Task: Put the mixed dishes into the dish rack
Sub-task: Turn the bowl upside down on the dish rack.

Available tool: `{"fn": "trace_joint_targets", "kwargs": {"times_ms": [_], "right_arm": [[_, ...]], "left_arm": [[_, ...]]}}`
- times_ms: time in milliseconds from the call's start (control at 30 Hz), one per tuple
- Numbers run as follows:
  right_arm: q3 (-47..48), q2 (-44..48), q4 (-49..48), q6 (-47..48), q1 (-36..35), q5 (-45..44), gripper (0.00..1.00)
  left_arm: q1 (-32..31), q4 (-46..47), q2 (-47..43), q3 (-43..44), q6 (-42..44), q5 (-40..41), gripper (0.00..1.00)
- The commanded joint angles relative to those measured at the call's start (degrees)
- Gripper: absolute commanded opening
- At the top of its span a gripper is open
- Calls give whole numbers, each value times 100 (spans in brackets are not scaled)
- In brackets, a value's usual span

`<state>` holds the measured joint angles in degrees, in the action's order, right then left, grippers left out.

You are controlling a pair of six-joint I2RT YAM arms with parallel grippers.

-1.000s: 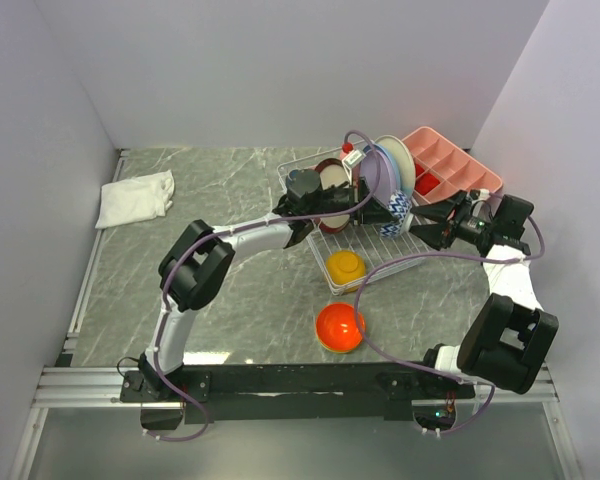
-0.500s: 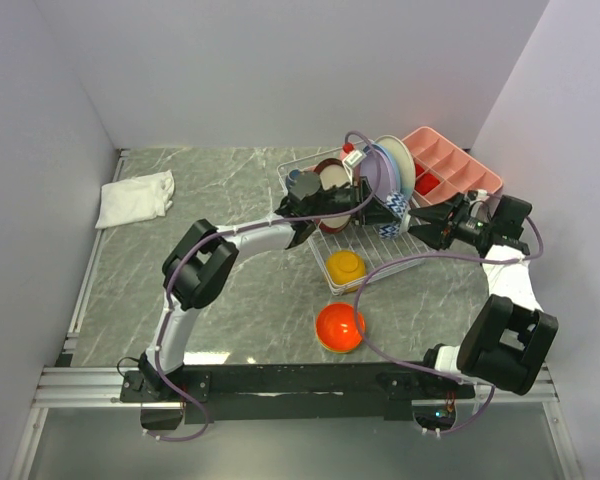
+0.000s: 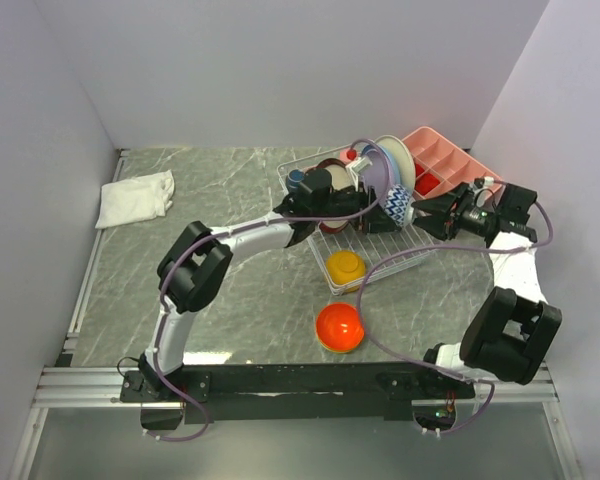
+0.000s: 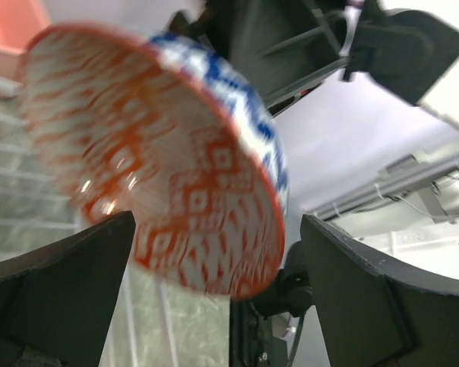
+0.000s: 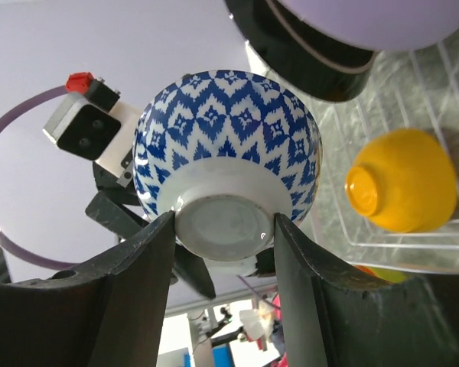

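A blue-and-white patterned bowl with an orange-patterned inside hangs on its side over the right part of the white wire dish rack. My right gripper is shut on its white foot ring, one finger on each side. My left gripper stands wide open around the bowl's rim, with a clear gap on the right side. In the rack stand a lavender plate, a cream plate, a dark-red-rimmed plate, a navy cup and a yellow bowl.
A red-orange bowl stands upright on the marble table in front of the rack. The pink compartment tray stands right behind the rack, close to my right arm. A white folded cloth lies far left.
My left jaws have opened wide and let go of the bowl's rim. The right gripper closed slightly on the bowl's foot, and the right arm shifted a little toward the back.
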<state>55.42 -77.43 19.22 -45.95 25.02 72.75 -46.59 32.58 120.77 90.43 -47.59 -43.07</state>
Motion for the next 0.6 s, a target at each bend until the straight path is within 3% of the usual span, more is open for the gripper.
{"fn": "trace_joint_targets", "kwargs": {"times_ms": [0,267,367,567], "right_arm": [[478,-185,485,665,56,-234,17],[1392,-536,2049,2387,4,-1482,18],[1822,-607,2524,3309,-198,-2053,17],[2184,-546,2902,4092,-901,-3237,15]], "left_arm": [[229,-638,-650,-166,567,343,96],[282,-1753,-1301,-324,1770,-25,96],[291,-2263,-1888,-447,2350,-193,96],[334,-2738,-3276,-1159,3308,227,96]]}}
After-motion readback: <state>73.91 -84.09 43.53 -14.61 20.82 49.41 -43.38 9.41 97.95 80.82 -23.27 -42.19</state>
